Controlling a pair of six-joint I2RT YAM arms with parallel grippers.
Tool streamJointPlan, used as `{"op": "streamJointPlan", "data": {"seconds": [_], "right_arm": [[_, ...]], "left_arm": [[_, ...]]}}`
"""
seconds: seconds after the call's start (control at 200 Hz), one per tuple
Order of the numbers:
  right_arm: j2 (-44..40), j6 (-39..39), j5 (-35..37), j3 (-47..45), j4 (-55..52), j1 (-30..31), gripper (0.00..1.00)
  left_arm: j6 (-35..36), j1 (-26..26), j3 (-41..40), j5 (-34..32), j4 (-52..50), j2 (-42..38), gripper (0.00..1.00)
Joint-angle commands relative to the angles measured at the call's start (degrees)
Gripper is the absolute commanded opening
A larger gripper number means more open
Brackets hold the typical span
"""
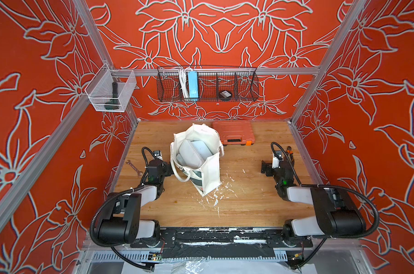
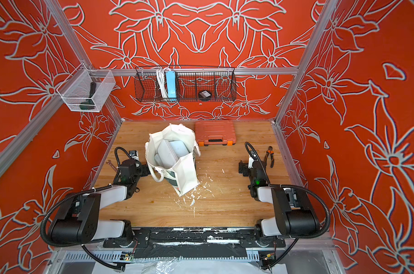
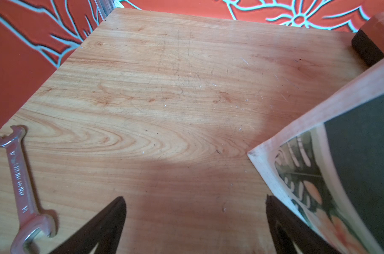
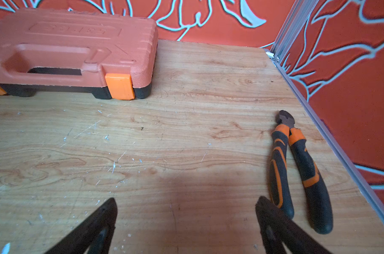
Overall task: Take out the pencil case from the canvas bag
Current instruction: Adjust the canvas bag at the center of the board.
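Upright near centre of table (image 1: 248, 208): canvas bag (image 1: 210, 170), mouth open, pale pencil case (image 1: 190, 154) inside. At bag's 9 o'clock, just beside its printed face: left gripper (image 3: 194, 198), jaws wide, empty. At 3 o'clock, well apart: right gripper (image 4: 186, 198), equally wide, empty.

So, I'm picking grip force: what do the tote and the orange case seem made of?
Canvas bag: soft matte cream cloth, going by its creases and sagging sides. Orange tool case: likely rigid moulded plastic, matte grainy lid, smoother bright latch.
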Motion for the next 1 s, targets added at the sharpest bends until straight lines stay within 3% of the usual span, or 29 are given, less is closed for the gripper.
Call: {"op": "streamJointPlan", "data": {"seconds": [0.0,0.695,0.826,0.996], "right_arm": [[-0.5,-0.7,-0.6,1.0,0.2,0.1,0.98],[-0.8,-0.7,-0.2,0.8,0.6,0.1,0.98],[-5.6,1.0,3.3,2.9,-7.1,0.1,0.98],[-10.9,2.7,2.8,7.1,-19.9,0.2,0.98]], "left_arm": [[-0.8,0.1,0.7,-0.3,-0.1,-0.8,0.99],[-1.2,0.1,0.6,-1.3,0.3,-1.0,0.98],[-3.8,0.1,4.3,-6.5,-6.9,-2.5,0.98],[-8.4,0.2,14.2,-15.0,-23.2,-2.1,0.99]]}}
